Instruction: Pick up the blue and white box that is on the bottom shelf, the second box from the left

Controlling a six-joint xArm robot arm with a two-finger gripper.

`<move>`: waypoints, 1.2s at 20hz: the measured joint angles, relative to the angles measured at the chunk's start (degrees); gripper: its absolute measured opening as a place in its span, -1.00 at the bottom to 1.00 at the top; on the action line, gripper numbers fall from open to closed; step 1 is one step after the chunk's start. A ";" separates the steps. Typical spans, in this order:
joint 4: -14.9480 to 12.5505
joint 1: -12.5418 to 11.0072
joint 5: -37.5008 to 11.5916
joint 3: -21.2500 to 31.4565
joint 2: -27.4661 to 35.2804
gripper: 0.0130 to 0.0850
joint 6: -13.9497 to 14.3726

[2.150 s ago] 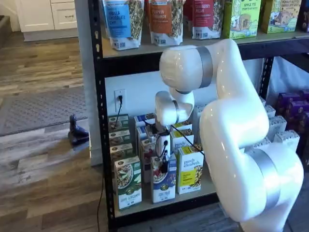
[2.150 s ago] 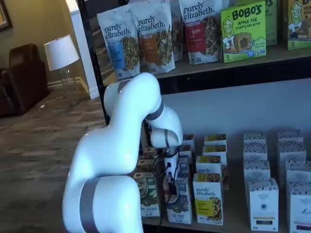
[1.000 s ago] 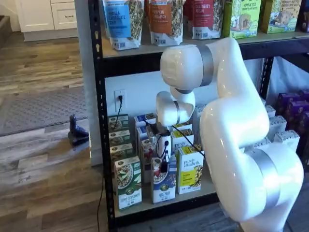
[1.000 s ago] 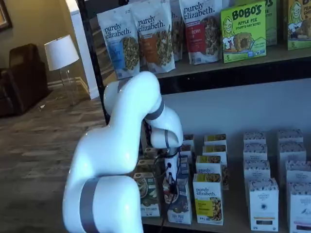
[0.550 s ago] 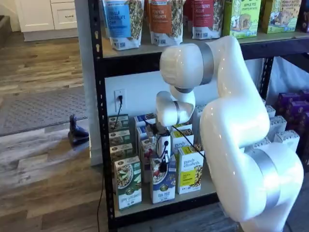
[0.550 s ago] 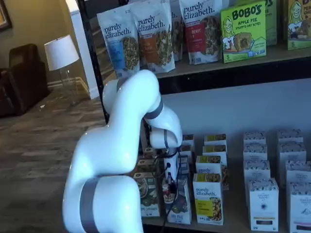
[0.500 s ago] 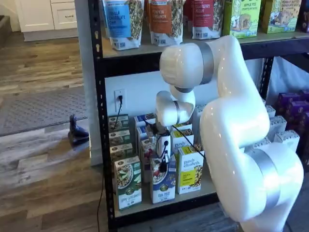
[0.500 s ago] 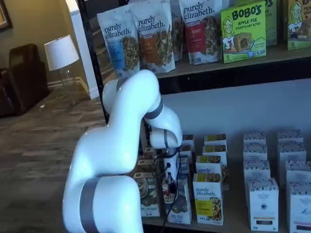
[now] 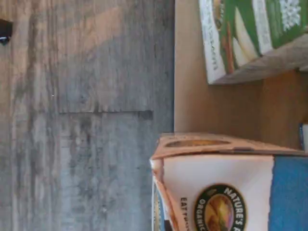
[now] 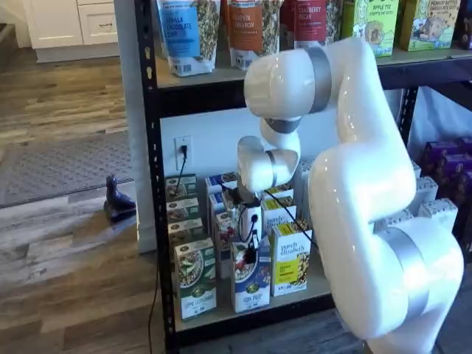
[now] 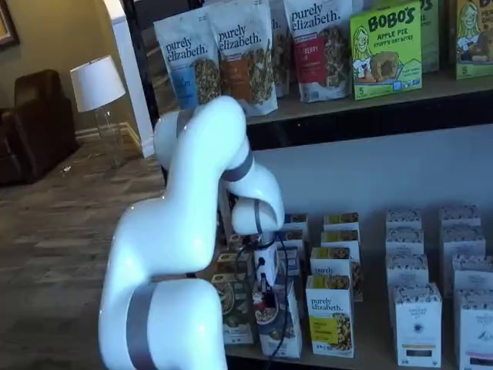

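Observation:
The blue and white box (image 10: 251,284) stands at the front of the bottom shelf (image 10: 243,320), between a green-and-white carton (image 10: 195,279) and a yellow carton (image 10: 289,259). My gripper (image 10: 251,252) comes down on its top, the black fingers closed on its upper edge. In a shelf view the box (image 11: 279,330) leans out of its row under the gripper (image 11: 266,291). The wrist view shows the box's tan top flap and blue and white face (image 9: 226,192) close up, over the tan deck (image 9: 216,108), with the green-and-white carton (image 9: 250,33) beside it.
More cartons stand in rows behind the front ones. White cartons (image 11: 417,324) fill the shelf's right part. Granola bags (image 10: 182,33) sit on the upper deck. A black rack post (image 10: 151,184) stands at the left. Grey wood floor (image 9: 86,120) lies past the shelf edge.
The arm's upper joints have risen. The blue and white box has tilted and shifted slightly toward the shelf's front edge with the gripper on it.

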 joint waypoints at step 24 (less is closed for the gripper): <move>-5.98 0.05 -8.44 35.97 -28.94 -0.22 5.60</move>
